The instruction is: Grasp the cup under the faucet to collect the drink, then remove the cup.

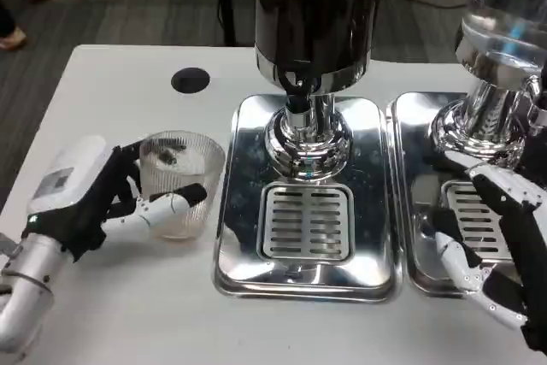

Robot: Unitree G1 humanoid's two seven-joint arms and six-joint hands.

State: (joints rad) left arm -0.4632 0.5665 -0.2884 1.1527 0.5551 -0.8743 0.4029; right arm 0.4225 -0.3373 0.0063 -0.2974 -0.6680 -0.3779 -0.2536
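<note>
Chrome-bodied dispenser [312, 49] and its drip tray [303, 203] are standing centre; the grate [306, 221] beneath the faucet [299, 91] is being left bare. Just left of the tray, the ribbed clear cup [179, 181] is being wrapped by the left hand [94, 198] on the table [111, 100]. It should be kept upright and centred over the grate. The right hand [504, 245], fingers spread, nothing held, is hovering over the second tray [414, 211].

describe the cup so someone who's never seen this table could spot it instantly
Start at the dark drink dispenser standing on the middle steel drip tray. Just left of that tray, on the white table, the left hand holds the cup. It is the only clear, ribbed plastic item there; everything beside it is shiny metal.
</note>
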